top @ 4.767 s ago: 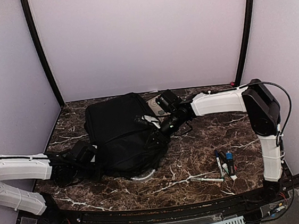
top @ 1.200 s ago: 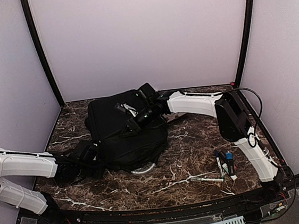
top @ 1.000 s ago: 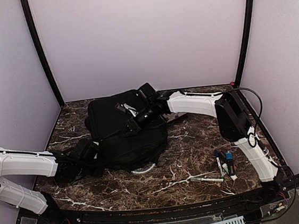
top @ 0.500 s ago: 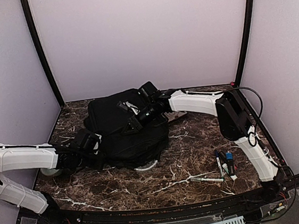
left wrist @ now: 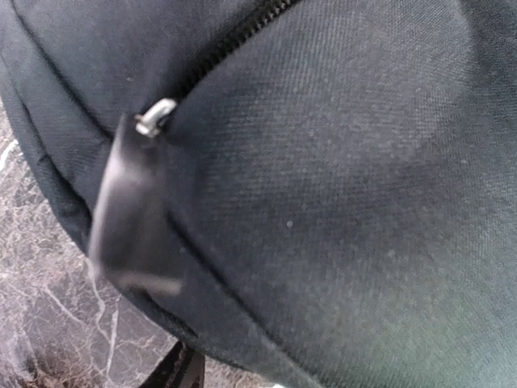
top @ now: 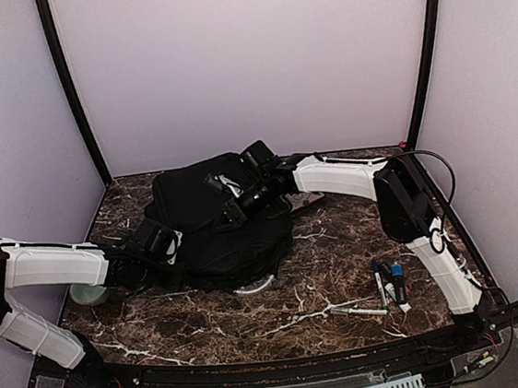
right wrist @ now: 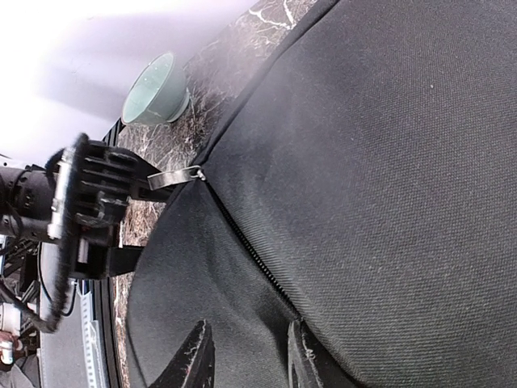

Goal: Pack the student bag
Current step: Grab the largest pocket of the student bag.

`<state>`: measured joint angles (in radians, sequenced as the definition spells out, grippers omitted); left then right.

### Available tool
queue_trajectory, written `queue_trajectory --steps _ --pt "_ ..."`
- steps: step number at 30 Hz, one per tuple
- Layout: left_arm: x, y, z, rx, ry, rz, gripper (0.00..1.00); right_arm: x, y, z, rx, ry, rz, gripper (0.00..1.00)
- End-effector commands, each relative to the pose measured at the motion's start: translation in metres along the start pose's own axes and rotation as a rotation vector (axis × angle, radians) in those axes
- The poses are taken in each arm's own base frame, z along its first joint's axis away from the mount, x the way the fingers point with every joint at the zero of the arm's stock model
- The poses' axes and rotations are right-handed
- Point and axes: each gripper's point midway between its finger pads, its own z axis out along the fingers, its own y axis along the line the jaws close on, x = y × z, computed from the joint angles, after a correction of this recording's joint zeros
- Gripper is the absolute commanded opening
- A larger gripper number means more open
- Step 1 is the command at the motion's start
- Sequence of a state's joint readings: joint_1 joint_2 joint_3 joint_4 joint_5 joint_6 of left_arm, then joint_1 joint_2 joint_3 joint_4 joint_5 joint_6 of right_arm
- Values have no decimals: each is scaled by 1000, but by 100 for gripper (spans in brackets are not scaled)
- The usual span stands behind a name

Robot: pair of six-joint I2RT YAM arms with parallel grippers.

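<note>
The student bag (top: pixel 208 220) is a big black backpack lying flat mid-table, its grey-white handle (top: pixel 251 287) poking out at the near edge. My right gripper (top: pixel 228 212) reaches over its top; in the right wrist view its fingers (right wrist: pixel 194 360) pinch a fold of bag fabric (right wrist: pixel 363 162) beside the zipper (right wrist: pixel 242 242). My left gripper (top: pixel 165 250) presses against the bag's left side. The left wrist view is filled with bag cloth (left wrist: pixel 339 202), a metal zipper pull (left wrist: pixel 153 117) and its blurred black tab (left wrist: pixel 129 210); the jaws are hidden.
A teal bowl (top: pixel 88 295) sits under my left arm, also visible as a bowl (right wrist: pixel 153 89) in the right wrist view. Several markers (top: pixel 389 287) lie at the near right. A flat item (top: pixel 304 202) lies behind my right forearm.
My left arm has moved slightly up and right against the bag's left side, uncovering the teal bowl. The right gripper has barely moved on the bag's top.
</note>
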<state>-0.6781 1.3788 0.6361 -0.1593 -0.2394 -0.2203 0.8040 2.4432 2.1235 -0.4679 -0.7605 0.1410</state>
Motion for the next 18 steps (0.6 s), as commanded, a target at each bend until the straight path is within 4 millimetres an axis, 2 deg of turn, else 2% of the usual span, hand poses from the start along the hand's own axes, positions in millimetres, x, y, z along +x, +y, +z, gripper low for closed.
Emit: queue_trajectory --steps 1,3,5,10,18 --pt "-37 -3 5 12 -143 -73 44 13 -12 7 6 23 45 32" --pt "-38 -2 8 5 -151 -81 36 14 -13 8 4 26 51 32" --pt "-39 -2 9 5 -155 -87 22 14 -13 8 4 26 51 33" --pt "-37 3 2 -12 -157 -112 0 14 -14 8 7 23 48 32" --pt "-6 3 -25 55 -92 -193 0 10 -16 5 27 12 38 32"
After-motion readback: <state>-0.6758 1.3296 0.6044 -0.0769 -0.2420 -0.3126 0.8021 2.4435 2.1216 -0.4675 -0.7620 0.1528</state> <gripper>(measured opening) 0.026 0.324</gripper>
